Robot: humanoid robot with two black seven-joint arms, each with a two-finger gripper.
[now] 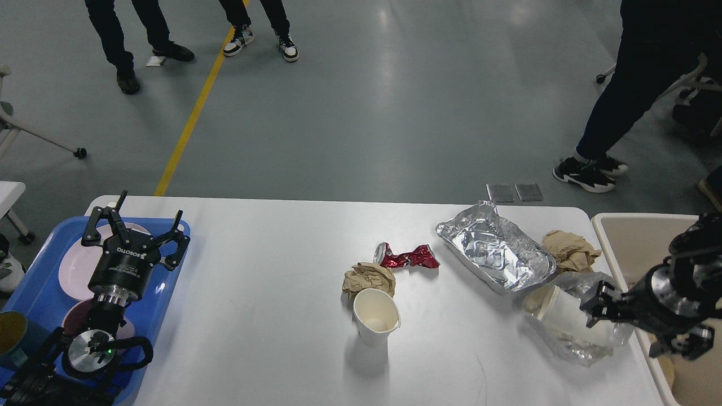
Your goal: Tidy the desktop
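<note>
Worktop: white desktop with rounded corners, spanning most of my head view. It carries litter in two groups.

Centre group:
- upright paper cup, empty, mouth up
- crumpled brown paper, touching the cup's far side
- crushed red can, just beyond the paper

Right group:
- foil tray, long axis running from far-left to near-right
- second brown paper wad, just to the right of the tray
- tipped paper cup lying inside clear crinkled plastic, its mouth toward the tray and its long axis running left to right toward the worktop edge

Off the worktop: blue tray with plates at the left end; beige bin at the right end.

Right gripper: low over the near-right corner, above the base end of the tipped cup and the plastic. It is seen dark and end-on; its fingers are spread wide, holding nothing. By my judgement this arm is far nearer the right group, with the bin directly beside it.

Left gripper: over the blue tray, fingers spread wide, holding nothing, well apart from all litter.
</note>
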